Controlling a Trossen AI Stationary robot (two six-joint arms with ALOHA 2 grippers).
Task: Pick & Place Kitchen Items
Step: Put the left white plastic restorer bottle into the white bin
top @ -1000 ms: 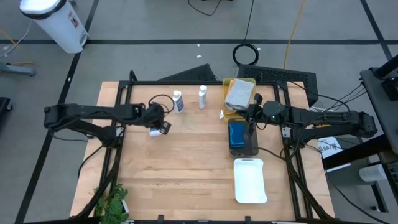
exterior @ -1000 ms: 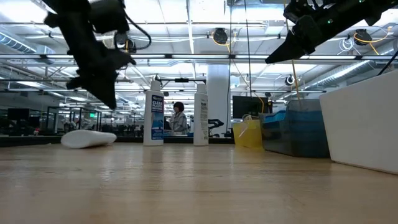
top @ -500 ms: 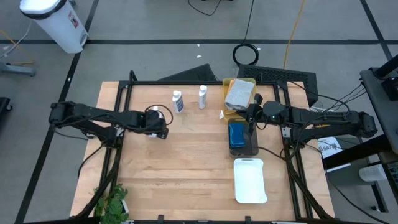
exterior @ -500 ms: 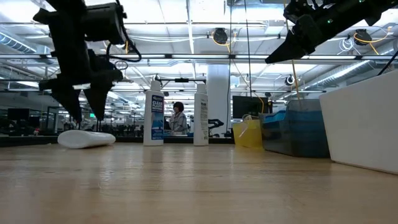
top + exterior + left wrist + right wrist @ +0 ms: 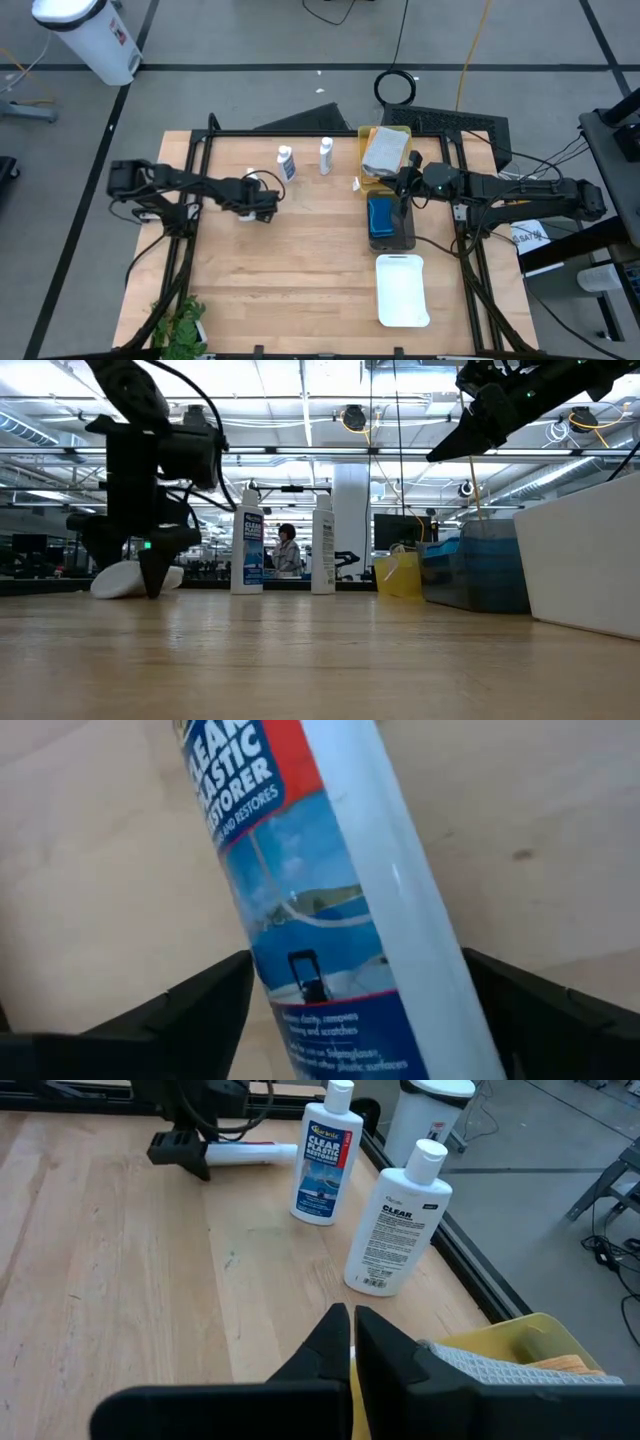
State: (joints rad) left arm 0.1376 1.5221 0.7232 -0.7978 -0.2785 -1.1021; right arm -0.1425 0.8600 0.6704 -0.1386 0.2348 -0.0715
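Note:
A white bottle with a blue and red label [image 5: 330, 900] lies on its side on the wooden table, at the left [image 5: 250, 1152]. My left gripper [image 5: 265, 207] is open and points down, low over the bottle, with one finger on each side of its body [image 5: 140, 575]. Two more white bottles [image 5: 286, 163] [image 5: 325, 155] stand upright on their bases near the far edge. My right gripper [image 5: 403, 190] is shut and empty. It hangs above the table beside a yellow tray [image 5: 400, 131] that holds a grey folded towel [image 5: 384, 148]. My left gripper straddles the lying bottle's labelled body [image 5: 300, 970] from above, with the fingers across its length. The bottle rests flat on the table. The fingers [image 5: 200, 1010] stand very close to its sides, and I cannot tell whether they touch it.
A blue sponge [image 5: 380, 213] lies in a dark grey tray [image 5: 385, 243] right of centre. A white tray [image 5: 402, 290] sits nearer the front edge. A plant [image 5: 180, 325] stands at the near left corner. Bare wood lies between the arms. A person [image 5: 287, 550] shows far behind.
My left gripper has come down from above the table onto the lying bottle. Its fingers have opened from shut to wide apart and now stand on either side of the bottle. The bottle has shifted a little.

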